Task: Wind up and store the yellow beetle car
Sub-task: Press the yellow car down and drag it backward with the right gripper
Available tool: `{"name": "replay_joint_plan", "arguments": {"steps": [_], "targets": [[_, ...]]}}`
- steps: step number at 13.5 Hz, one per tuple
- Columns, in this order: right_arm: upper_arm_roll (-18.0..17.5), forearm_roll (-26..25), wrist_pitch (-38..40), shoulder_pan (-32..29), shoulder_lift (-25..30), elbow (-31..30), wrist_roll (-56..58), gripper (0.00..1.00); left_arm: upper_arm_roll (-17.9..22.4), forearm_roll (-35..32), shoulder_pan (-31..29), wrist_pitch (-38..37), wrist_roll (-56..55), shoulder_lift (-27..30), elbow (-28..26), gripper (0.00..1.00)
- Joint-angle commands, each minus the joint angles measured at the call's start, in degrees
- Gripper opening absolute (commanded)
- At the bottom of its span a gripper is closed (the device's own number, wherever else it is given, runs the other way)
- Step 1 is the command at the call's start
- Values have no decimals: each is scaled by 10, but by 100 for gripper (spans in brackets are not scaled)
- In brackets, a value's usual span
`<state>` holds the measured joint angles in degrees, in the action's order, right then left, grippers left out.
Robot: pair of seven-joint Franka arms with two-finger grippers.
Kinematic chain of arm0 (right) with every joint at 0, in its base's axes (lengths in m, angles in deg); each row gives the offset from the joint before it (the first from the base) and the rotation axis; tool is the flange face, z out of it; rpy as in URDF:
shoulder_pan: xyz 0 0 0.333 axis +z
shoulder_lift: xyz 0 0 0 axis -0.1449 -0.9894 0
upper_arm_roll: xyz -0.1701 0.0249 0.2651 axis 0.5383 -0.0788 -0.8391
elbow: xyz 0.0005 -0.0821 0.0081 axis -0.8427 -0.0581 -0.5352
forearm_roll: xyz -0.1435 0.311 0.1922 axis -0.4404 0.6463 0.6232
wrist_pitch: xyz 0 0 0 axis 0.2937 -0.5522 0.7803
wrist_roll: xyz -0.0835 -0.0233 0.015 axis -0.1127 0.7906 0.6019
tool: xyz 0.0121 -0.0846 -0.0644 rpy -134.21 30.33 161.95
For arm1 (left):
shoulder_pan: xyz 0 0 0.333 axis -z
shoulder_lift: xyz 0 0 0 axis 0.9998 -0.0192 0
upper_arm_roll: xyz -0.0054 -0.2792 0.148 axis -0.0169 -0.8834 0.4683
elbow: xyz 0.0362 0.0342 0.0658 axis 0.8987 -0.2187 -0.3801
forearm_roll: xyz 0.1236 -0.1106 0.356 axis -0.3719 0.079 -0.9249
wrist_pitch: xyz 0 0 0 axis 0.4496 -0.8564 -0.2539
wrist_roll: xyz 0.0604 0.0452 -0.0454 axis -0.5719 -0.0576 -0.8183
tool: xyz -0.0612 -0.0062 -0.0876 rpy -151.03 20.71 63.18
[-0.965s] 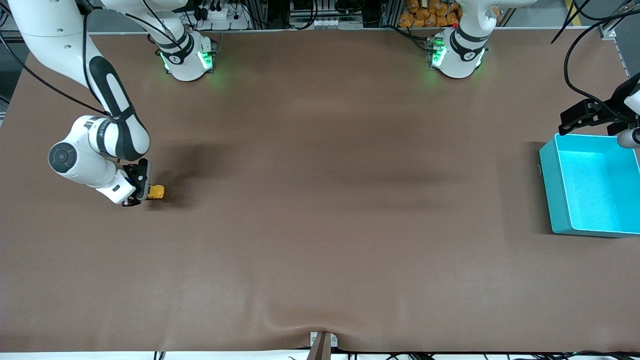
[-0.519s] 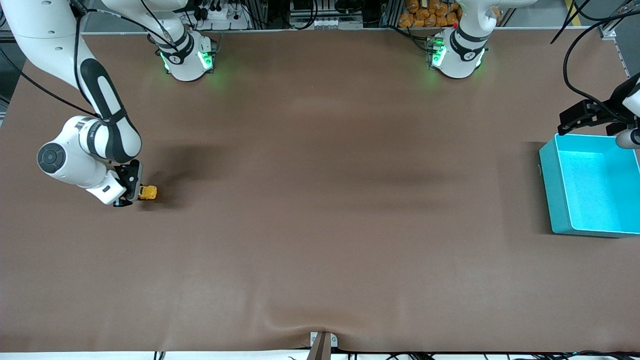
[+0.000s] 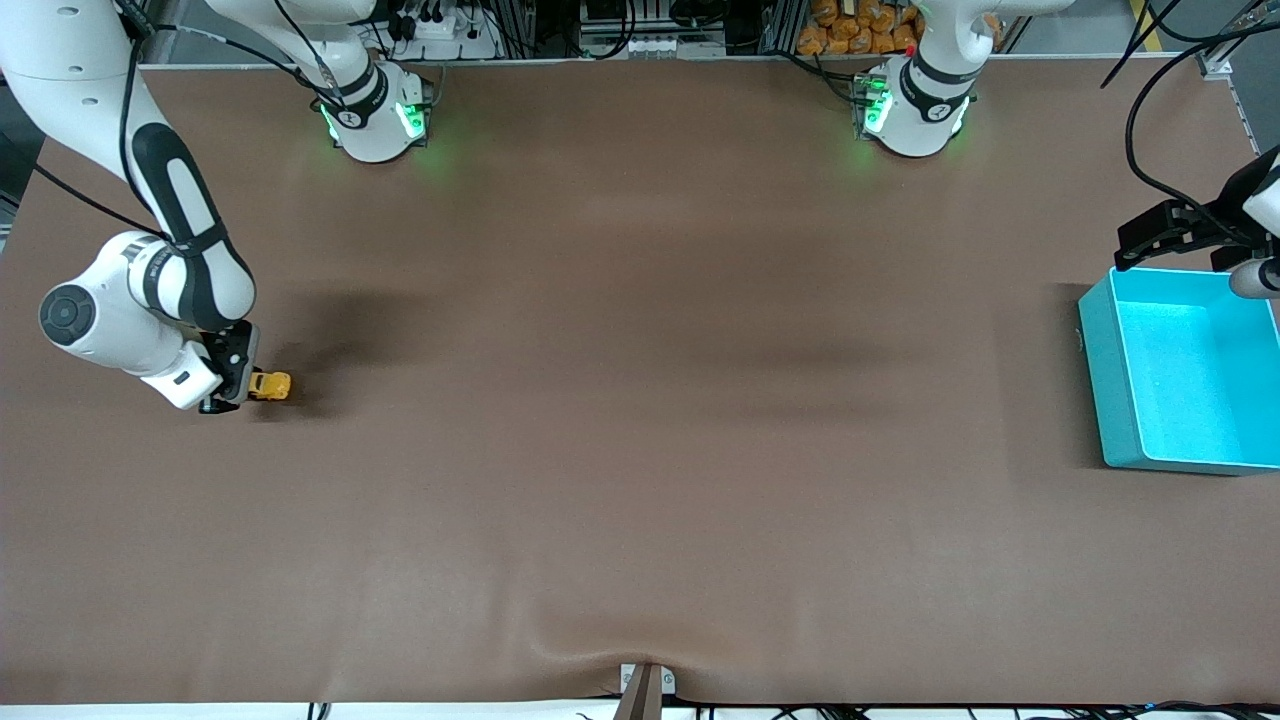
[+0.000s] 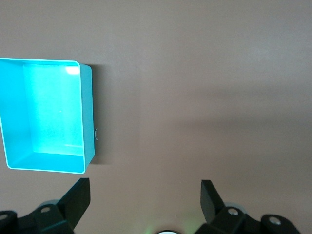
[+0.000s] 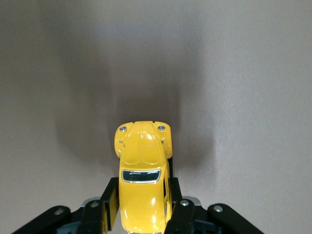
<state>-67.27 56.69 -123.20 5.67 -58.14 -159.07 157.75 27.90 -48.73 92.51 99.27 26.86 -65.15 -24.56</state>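
Observation:
The yellow beetle car [image 3: 270, 386] is on the brown table near the right arm's end, held between the fingers of my right gripper [image 3: 240, 385]. In the right wrist view the car [image 5: 142, 175] sits nose-forward with both black fingers [image 5: 109, 200] pressed on its sides. The teal bin [image 3: 1100, 370] stands at the left arm's end of the table. My left gripper [image 3: 1165, 235] waits in the air by the bin's farther rim, open and empty. In the left wrist view its fingers [image 4: 78, 197] stand wide apart over bare table beside the bin [image 4: 87, 112].
The brown mat [image 3: 640, 400] has a small wrinkle [image 3: 600, 640] near the front edge. A metal bracket [image 3: 645, 685] sits at that edge. Black cables [image 3: 1150, 120] hang over the table corner by the left arm.
My right gripper has dragged the yellow car along the table toward the right arm's end of the table. The left arm has not moved.

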Motion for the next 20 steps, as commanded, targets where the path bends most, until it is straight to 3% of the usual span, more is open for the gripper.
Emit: {"name": "replay_joint_plan", "arguments": {"steps": [1,20], "targets": [[-6,12,-8,-21,-40,20,27,17,-2,6,-3,-3,4,17,-14,100],[-6,12,-7,-89,-81,72,123,17,-1,6,-3,-3,1,16,-14,100]]}}
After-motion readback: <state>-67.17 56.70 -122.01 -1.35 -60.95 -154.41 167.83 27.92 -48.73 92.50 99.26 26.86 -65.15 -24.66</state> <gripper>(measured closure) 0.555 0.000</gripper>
